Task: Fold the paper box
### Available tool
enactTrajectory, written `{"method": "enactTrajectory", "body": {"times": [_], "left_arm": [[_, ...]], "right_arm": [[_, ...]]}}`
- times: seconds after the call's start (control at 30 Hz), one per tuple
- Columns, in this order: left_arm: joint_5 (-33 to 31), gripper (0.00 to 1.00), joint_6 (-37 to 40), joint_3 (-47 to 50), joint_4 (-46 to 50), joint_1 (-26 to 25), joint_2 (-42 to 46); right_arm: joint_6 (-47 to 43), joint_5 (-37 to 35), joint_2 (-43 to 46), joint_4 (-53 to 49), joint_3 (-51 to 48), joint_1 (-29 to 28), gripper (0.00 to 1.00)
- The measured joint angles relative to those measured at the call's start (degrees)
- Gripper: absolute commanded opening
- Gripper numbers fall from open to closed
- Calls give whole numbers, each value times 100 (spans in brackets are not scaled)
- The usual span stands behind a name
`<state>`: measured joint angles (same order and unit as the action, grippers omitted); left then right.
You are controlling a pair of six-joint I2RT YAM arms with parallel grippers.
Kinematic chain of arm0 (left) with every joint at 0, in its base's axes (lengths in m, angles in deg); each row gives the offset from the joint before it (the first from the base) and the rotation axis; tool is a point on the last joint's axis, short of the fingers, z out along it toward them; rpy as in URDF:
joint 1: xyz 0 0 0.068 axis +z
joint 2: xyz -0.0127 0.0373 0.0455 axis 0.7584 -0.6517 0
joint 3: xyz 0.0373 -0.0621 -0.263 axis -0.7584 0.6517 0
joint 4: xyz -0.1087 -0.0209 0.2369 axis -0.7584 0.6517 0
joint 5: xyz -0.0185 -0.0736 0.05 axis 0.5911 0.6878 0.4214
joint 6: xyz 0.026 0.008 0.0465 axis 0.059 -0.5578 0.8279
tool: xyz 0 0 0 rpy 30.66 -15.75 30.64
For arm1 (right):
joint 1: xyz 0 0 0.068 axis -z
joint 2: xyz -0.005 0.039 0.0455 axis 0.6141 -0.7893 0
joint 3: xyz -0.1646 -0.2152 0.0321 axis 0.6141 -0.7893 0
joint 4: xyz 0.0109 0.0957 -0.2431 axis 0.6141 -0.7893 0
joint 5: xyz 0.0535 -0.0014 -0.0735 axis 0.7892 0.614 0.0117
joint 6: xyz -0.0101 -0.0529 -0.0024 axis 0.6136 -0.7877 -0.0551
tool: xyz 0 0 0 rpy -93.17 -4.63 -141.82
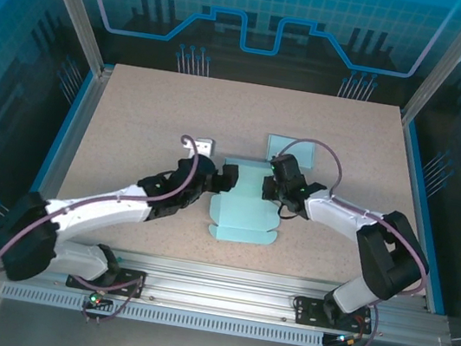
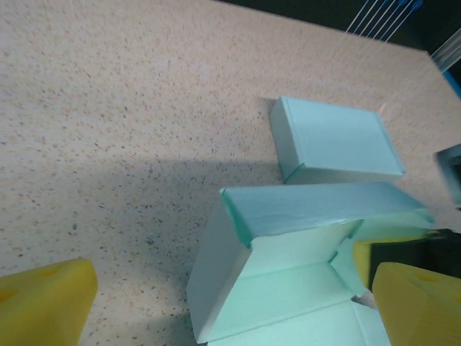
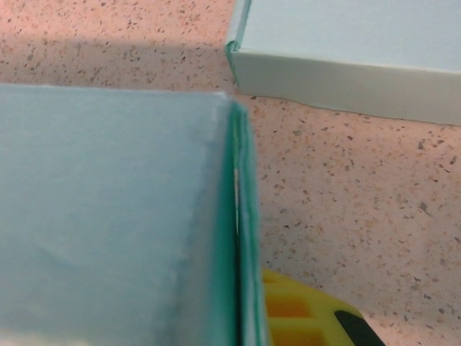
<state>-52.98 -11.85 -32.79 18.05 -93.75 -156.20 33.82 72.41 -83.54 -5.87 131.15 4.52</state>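
Pinching paper box (image 1: 246, 215) wall, right gripper (image 1: 273, 192); left gripper (image 1: 216, 186) spread wide.

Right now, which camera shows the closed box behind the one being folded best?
Left wrist: the closed box lies whole, top and two sides visible. Top external shows it small, partly behind the right arm. Right wrist crops it to one corner and side, beyond the open box.

Open worktop (image 1: 249, 110) lies toward 12 o'clock; a closed teal box (image 1: 299, 152) stands at 1 o'clock of the paper box (image 1: 241, 214).
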Motion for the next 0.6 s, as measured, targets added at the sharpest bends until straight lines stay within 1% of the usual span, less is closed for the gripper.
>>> {"method": "enactTrajectory", "body": {"times": [0.1,0.17,0.3,0.43,0.5,0.6], "left_arm": [[-83,99,22,116,295,31,763],[-107,99,39,192,466,142,1309],[-57,99,42,376,730,686,2234],[168,99,37,590,844,1263,2586],[323,99,35,702,846,1471,2568],[525,99,35,782,837,1648,2402]], "right_arm": [[-129,219,-238,-533,584,2,0],[-203,417,-393,-925,1021,2,0],[-374,798,-597,-1808,1729,2,0],[-570,925,-737,-2721,2096,2,0],[-669,949,-848,-3130,2199,2,0],[-767,957,-1064,-3587,2225,2,0]]}}
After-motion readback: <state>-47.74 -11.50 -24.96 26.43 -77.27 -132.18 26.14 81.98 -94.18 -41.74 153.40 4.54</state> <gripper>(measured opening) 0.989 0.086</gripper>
